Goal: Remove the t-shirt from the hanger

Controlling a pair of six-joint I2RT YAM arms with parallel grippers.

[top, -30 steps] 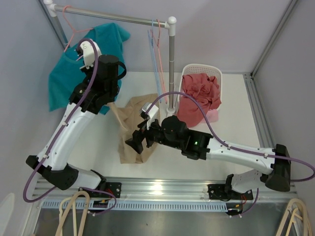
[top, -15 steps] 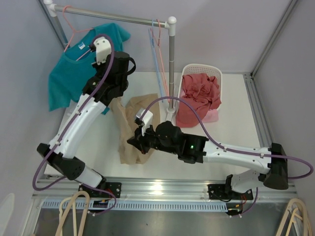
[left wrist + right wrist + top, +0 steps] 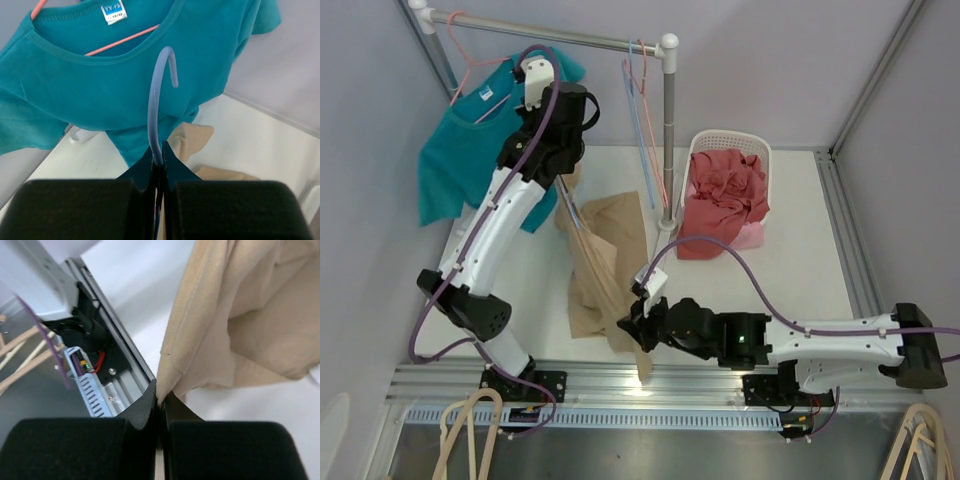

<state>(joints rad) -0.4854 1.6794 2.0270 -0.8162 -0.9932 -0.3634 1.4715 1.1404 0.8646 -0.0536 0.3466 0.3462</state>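
Observation:
A beige t-shirt hangs stretched from a light blue hanger down toward the table's near edge. My left gripper is shut on the hanger's hook stem and holds it high at the back left, in front of a teal shirt. In the overhead view only a thin length of the hanger shows below the left wrist. My right gripper is low near the front rail, shut on the t-shirt's hem. The cloth runs taut between the two grippers. How much of the hanger still sits inside the shirt is hidden.
A teal t-shirt hangs on a pink hanger from the clothes rail. Spare blue and pink hangers hang by the rail's post. A white basket holds red clothes. Wooden hangers lie below the front rail.
The right gripper closed on the beige hem and pulled it toward the near edge. The left arm moved the hanger slightly back, and the shirt now stretches out long.

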